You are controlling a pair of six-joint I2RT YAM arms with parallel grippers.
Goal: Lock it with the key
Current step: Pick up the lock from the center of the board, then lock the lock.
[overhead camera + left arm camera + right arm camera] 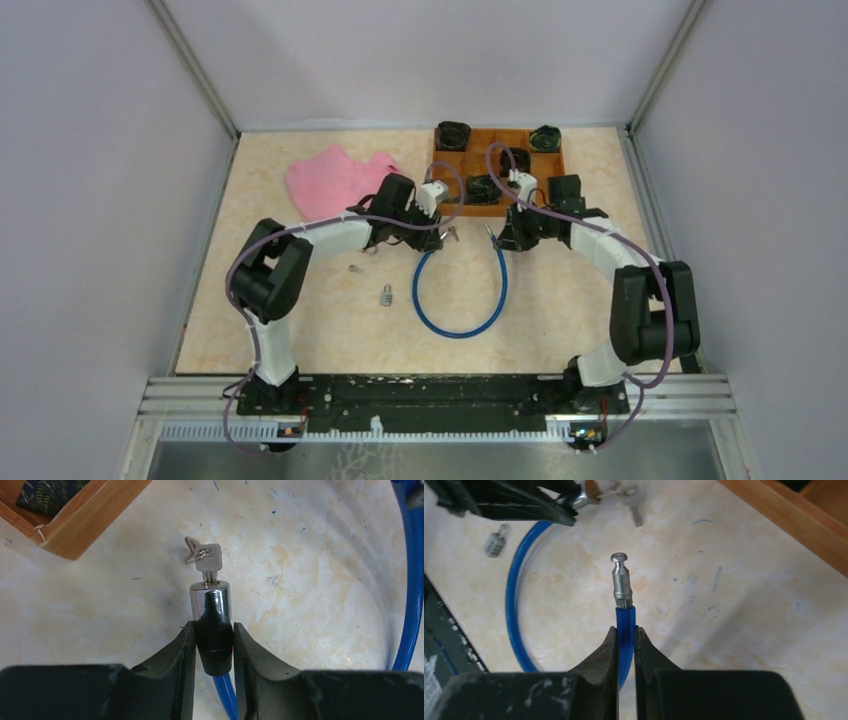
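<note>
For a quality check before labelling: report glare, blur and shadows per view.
Left wrist: sharp, glare streak on the chrome lock barrel, key crisp. Right wrist: pin and blue cable sharp, near fingers dark, slightly soft. Top external: even light, faint shadows, small padlock too tiny for detail.

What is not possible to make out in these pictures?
Left wrist: the key's blade, hidden inside the lock head.
Right wrist: the lock head, mostly behind the left pincer and cut by the top edge.
Top view: the small padlock's dial or keyhole, too small.

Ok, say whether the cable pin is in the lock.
Out: the right gripper holds the cable, pin bare; lock body apart in the left gripper.
</note>
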